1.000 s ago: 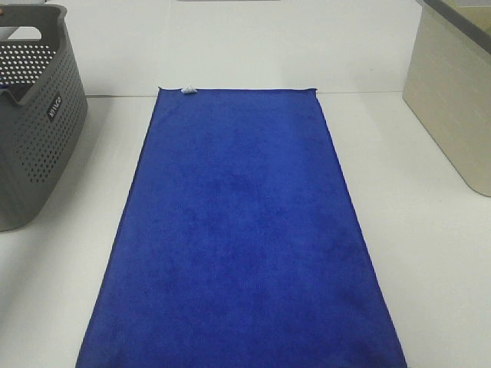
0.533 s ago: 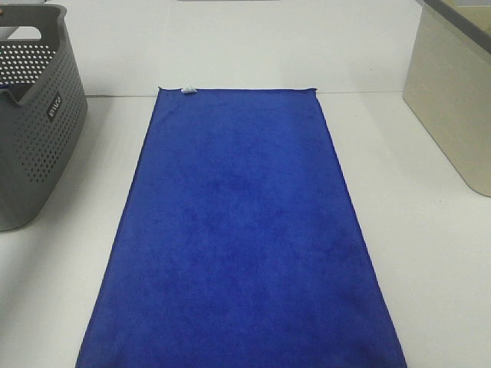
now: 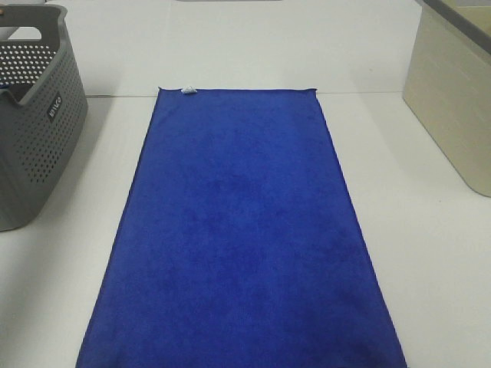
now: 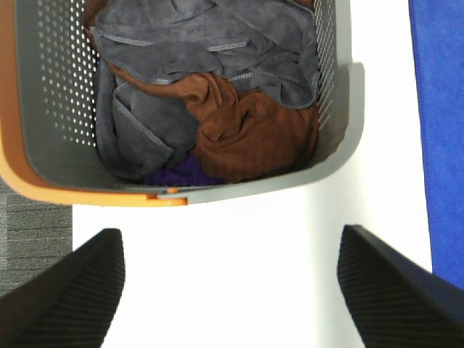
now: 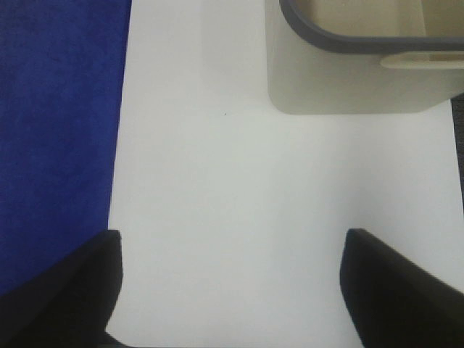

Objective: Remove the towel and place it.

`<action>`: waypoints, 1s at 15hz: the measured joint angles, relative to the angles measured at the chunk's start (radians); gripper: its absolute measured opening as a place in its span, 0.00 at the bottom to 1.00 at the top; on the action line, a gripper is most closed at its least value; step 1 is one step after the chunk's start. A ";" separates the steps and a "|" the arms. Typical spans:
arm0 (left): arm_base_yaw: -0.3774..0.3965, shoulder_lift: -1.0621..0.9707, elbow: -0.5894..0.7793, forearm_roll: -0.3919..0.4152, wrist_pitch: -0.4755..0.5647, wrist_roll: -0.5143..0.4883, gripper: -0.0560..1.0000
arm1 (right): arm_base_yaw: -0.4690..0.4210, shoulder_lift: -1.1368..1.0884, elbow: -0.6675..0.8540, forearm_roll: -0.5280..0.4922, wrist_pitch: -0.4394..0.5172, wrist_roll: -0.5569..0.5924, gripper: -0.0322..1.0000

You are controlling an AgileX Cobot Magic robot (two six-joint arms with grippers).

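Observation:
The royal-blue towel (image 3: 242, 230) lies flat and spread out down the middle of the white table, with a small white tag (image 3: 187, 90) at its far left corner. A strip of it shows in the left wrist view (image 4: 441, 123) and in the right wrist view (image 5: 54, 130). Neither gripper shows in the exterior high view. My left gripper (image 4: 232, 290) is open and empty above bare table beside the grey basket (image 4: 341, 156). My right gripper (image 5: 230, 290) is open and empty above bare table between the towel and the beige bin (image 5: 355, 80).
The grey perforated basket (image 3: 34, 130) stands at the far left and holds several crumpled cloths: grey (image 4: 203, 43), brown (image 4: 250, 138) and a bit of purple (image 4: 181, 174). A beige bin (image 3: 453, 100) stands at the far right. Bare white table (image 3: 430, 253) lies on both sides of the towel.
The grey basket has not moved in the exterior high view. The towel lies as before.

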 joint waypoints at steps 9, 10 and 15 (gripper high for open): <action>0.000 -0.611 0.450 0.031 -0.159 -0.006 0.77 | 0.027 -0.490 0.282 -0.017 0.001 0.097 0.80; 0.000 -0.660 0.495 0.032 -0.159 -0.005 0.77 | 0.055 -0.516 0.304 -0.015 0.001 0.097 0.80; 0.000 -0.900 0.634 0.033 -0.155 -0.005 0.77 | 0.123 -0.622 0.439 -0.008 0.001 0.108 0.80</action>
